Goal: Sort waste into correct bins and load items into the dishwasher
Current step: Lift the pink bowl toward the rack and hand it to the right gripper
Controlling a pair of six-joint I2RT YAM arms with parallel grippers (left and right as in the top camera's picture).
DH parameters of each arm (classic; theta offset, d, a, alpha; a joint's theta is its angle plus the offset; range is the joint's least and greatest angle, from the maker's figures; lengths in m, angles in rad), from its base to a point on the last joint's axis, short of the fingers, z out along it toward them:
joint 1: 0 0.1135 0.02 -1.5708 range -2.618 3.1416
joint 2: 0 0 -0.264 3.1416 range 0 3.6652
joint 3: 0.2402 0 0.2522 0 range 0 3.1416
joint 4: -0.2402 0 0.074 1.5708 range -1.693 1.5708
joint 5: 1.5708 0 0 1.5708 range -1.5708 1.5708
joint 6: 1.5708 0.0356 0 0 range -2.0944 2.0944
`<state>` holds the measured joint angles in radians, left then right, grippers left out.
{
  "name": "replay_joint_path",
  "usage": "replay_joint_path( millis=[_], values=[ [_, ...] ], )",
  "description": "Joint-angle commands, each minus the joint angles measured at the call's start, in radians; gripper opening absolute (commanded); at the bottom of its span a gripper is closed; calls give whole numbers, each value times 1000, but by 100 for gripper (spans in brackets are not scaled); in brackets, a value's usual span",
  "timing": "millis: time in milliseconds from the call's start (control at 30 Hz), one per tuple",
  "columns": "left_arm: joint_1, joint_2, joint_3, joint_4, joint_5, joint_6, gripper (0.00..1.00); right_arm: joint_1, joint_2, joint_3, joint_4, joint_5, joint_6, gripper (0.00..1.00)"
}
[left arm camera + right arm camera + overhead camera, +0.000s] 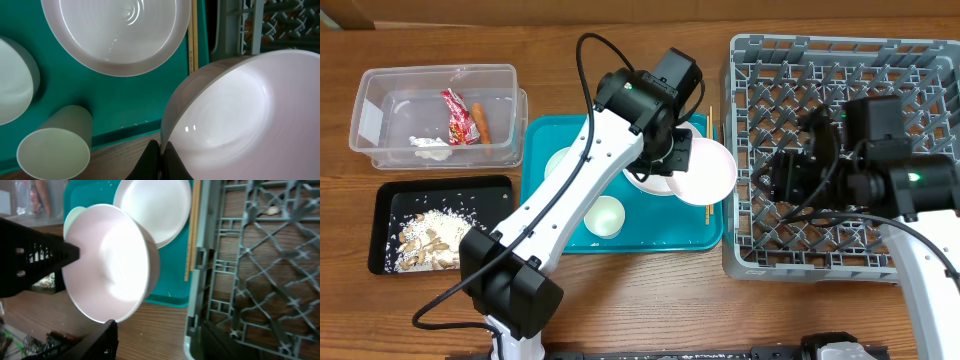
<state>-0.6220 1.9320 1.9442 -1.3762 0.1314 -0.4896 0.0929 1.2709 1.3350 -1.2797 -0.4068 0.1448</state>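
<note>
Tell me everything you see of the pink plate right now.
The pink plate is round, pale, glossy and smooth, with a shallow dished centre; it looks clean and empty. The left gripper pinches its rim, holding it tilted above the right side of the teal tray, next to the grey rack. Nothing else visibly touches it.
</note>
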Motion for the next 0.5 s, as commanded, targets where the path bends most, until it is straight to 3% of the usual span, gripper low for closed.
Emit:
replay_joint_path(
  millis=[0,300,467],
  values=[
    [-25,-8,14,1,19,21,4,49,16,11,19,-21,-3,55],
    [-34,-8,14,2,19,22,4,64,151,11,45,2,-3,55],
    [-33,-8,14,8,19,22,4,64,208,11,60,1,-3,49]
  ],
)
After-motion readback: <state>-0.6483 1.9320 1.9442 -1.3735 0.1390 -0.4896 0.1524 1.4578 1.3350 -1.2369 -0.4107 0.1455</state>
